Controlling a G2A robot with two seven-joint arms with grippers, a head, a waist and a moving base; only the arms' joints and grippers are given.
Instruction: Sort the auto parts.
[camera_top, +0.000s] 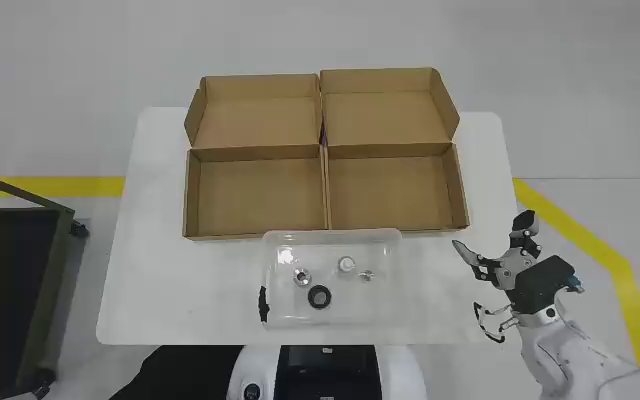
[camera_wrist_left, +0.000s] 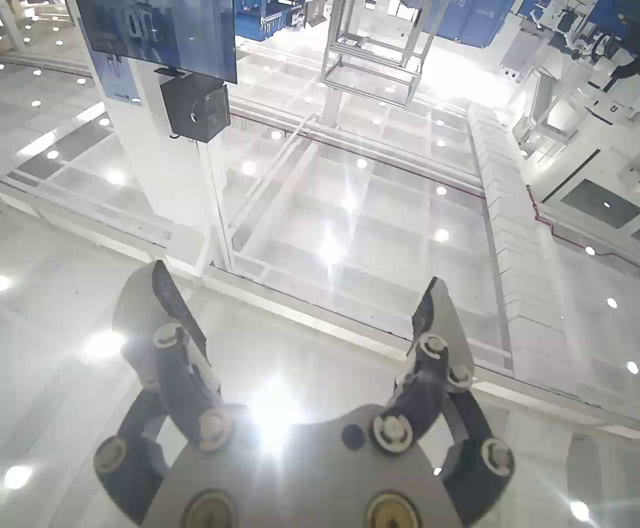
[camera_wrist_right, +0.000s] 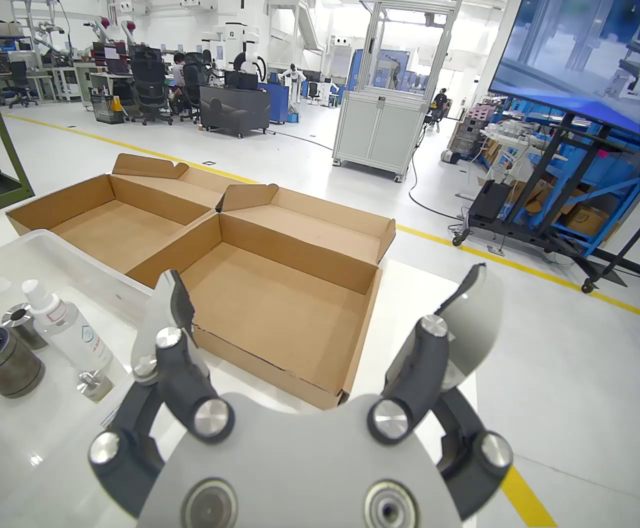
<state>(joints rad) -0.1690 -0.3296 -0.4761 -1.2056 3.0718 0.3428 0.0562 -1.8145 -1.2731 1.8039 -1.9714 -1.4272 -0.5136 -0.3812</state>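
Right tool, wide; bottle inside tray

The white table bears two open cardboard boxes, touching, and a clear tray.

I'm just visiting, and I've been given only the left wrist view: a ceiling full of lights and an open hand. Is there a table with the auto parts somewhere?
Observer: Yes. The top view shows a white table with a clear tray at its near edge. The tray holds a black ring and a metal cylinder, among other things.
Operator: Where might they get sorted to?
Observer: Right behind the tray are a cardboard box and a second box, side by side with their lids folded back.
Operator: Is there another hand?
Observer: The right hand hovers open at the table's right edge, holding nothing.
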